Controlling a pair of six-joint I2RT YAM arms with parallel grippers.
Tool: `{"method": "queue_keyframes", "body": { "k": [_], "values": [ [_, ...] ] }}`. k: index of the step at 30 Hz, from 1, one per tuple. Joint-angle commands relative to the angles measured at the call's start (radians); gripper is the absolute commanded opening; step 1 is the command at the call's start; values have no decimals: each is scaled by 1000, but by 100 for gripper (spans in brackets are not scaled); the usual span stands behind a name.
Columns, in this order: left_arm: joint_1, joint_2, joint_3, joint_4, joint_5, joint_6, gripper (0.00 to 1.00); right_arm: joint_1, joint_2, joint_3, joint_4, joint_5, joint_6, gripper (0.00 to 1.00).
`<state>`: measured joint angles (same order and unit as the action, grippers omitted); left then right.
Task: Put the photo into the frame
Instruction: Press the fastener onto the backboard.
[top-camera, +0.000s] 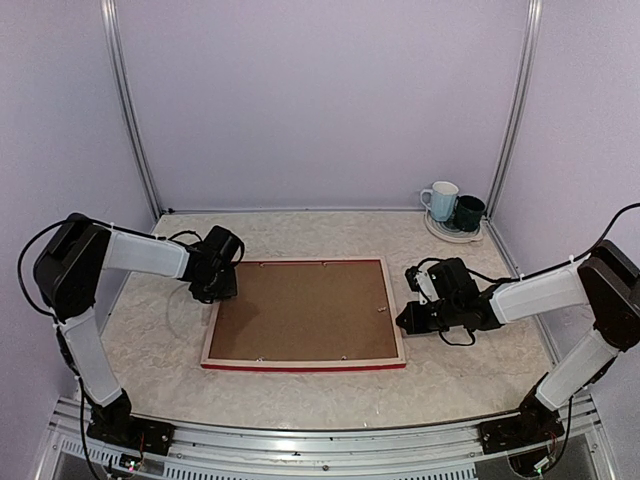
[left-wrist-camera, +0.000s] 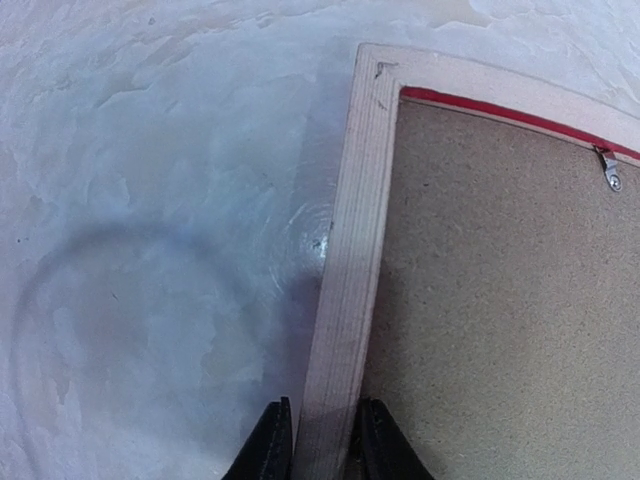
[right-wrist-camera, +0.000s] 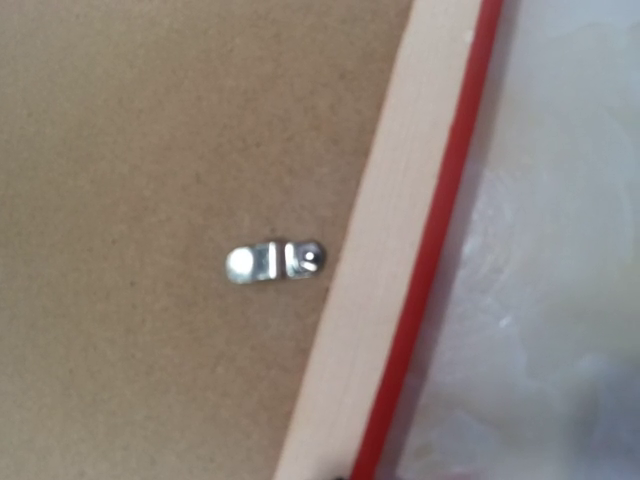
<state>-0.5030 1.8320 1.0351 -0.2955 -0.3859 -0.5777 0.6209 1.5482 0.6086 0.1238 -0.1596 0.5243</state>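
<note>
The frame (top-camera: 300, 366) lies face down in the middle of the table, pale wood back up, with its red edge showing along the front. A brown backing board (top-camera: 300, 310) fills it. The photo is hidden. My left gripper (top-camera: 215, 293) is at the frame's left rail near the far corner. In the left wrist view its fingers (left-wrist-camera: 272, 450) sit on either side of the pale rail (left-wrist-camera: 350, 250), opening. My right gripper (top-camera: 408, 320) is at the frame's right rail (right-wrist-camera: 370, 300). Its fingertips are almost out of the wrist view.
Small metal turn clips (right-wrist-camera: 275, 262) (left-wrist-camera: 608, 170) lie over the board's edge. A white mug (top-camera: 440, 200) and a dark mug (top-camera: 468, 212) stand on a plate (top-camera: 450, 236) at the back right corner. Enclosure walls stand on three sides.
</note>
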Motion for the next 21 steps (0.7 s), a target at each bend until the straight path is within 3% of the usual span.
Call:
{"method": "queue_keyframes", "body": {
  "k": [1, 11, 16, 21],
  "values": [
    [-20, -9, -10, -13, 132, -5, 28, 20, 49, -12, -95, -30, -6, 3],
    [-5, -134, 34, 2, 81, -45, 39, 20, 43, -16, -99, -24, -8, 3],
    [-30, -203, 14, 22, 106, -31, 51, 20, 37, -12, -107, -22, -14, 5],
    [-112, -233, -6, 35, 125, -19, 61, 20, 30, 27, -157, -5, -38, 20]
  ]
}}
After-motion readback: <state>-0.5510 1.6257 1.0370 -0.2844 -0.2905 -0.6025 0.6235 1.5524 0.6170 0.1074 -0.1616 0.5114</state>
